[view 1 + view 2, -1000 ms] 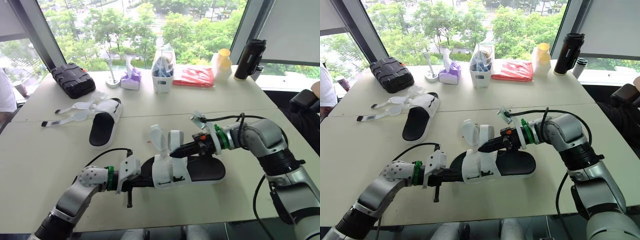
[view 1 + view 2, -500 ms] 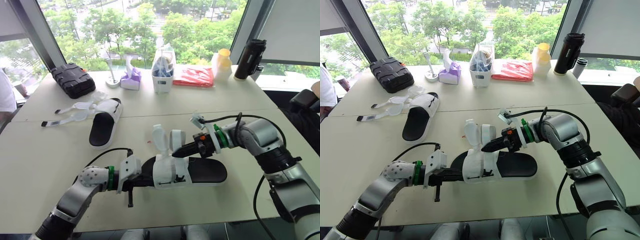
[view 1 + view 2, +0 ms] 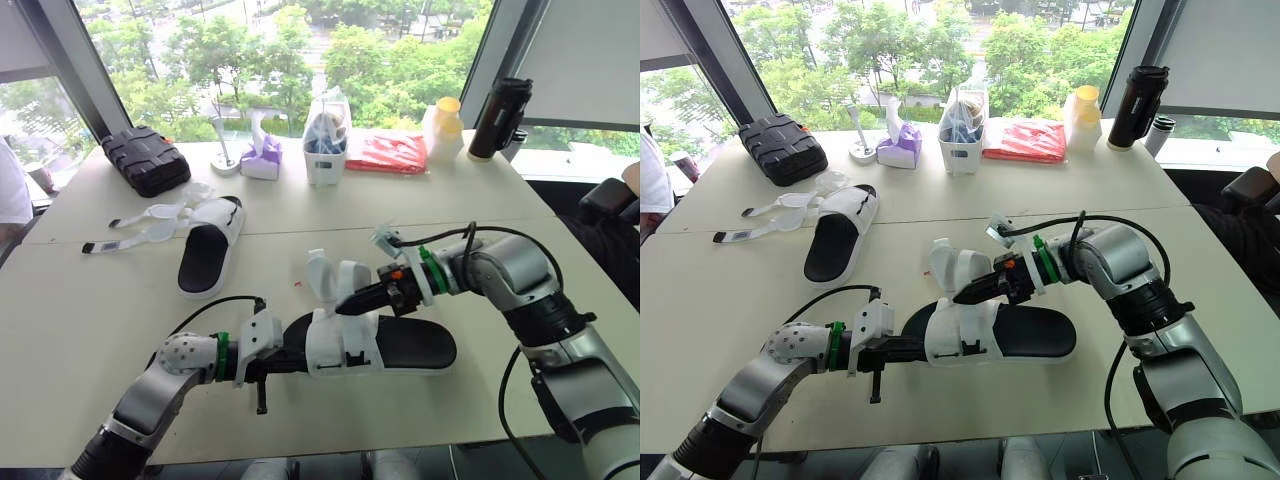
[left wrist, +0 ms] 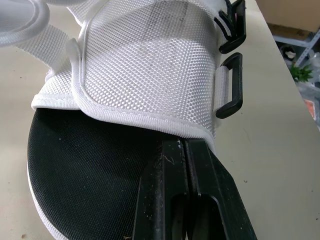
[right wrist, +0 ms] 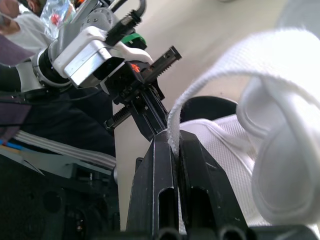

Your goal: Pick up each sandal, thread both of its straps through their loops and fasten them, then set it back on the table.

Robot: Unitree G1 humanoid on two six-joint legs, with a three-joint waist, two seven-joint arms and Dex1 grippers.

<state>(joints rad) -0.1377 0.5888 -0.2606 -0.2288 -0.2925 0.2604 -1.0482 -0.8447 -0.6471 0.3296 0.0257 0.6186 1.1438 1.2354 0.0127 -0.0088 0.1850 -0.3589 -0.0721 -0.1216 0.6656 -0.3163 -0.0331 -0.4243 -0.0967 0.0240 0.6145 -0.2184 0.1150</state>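
Right wrist view showed my right gripper [image 5: 172,136] pinched shut on a white strap [image 5: 220,67]; my left gripper [image 4: 186,150] clamped the sandal [image 3: 400,345], apparently at its toe end, on the table [image 3: 100,320].

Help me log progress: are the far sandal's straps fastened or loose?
Loose: both straps lie spread on the table beside the far sandal, unthreaded.

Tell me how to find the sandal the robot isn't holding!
Start at the big cream table and find the ribbed black hard case by the window. Close by it, toward the robot, lies a white fabric sandal with a black footbed. Unlike the other white sandal nearer the robot, its two straps lie loose across the tabletop.
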